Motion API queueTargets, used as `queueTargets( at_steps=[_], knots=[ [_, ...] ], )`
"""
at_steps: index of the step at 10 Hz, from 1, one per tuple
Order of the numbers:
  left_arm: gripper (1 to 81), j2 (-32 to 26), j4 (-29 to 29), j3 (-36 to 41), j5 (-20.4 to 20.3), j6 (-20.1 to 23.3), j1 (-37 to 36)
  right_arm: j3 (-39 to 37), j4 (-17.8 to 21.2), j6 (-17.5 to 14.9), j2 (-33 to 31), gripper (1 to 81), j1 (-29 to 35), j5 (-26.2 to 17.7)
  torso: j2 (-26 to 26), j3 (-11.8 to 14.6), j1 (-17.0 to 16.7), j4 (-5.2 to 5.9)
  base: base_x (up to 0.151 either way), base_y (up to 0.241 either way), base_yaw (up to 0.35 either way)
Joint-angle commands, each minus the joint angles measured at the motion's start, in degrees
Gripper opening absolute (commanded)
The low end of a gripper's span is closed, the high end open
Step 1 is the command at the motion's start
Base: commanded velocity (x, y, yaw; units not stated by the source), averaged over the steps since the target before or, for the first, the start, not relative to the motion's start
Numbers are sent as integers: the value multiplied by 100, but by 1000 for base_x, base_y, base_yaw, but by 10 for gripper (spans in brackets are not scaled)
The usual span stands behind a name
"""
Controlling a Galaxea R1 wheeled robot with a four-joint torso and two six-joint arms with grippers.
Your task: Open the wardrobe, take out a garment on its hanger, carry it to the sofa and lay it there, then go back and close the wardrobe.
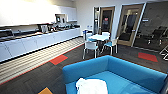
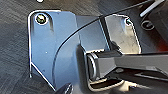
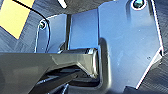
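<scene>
The head view is bright and soft all over, with blocky blur on every edge. The upper wall cabinets [image 1: 27, 11] are blown out to near plain white, and the garment [image 1: 91, 86] on the sofa [image 1: 130, 72] is a white patch with little fold detail. Glass doors [image 1: 130, 23] carry dim reflections. Straight lines bow toward the frame's edges. In both wrist views the dark plate [image 2: 52, 47] shines with pale blue glare, and the carpet [image 3: 155, 80] around it is smeared
</scene>
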Motion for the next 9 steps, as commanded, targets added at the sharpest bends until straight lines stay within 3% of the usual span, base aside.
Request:
queueTargets(
  at_steps=[1, 3, 9],
  knots=[
    [811, -39, 131, 15, 175, 1, -214, 25, -32, -26, 52, 811, 170, -275, 0, 0, 7, 0, -83, 0, 0],
    [811, -39, 149, 15, 158, 1, -205, 25, -32, -26, 52, 811, 170, -275, 2, 0, 7, 0, -71, 0, 0],
    [811, -47, 149, 15, 149, -8, -179, -10, -32, -26, 69, 811, 153, -275, -5, 2, 7, 0, 0, 0, 0]
  ],
)
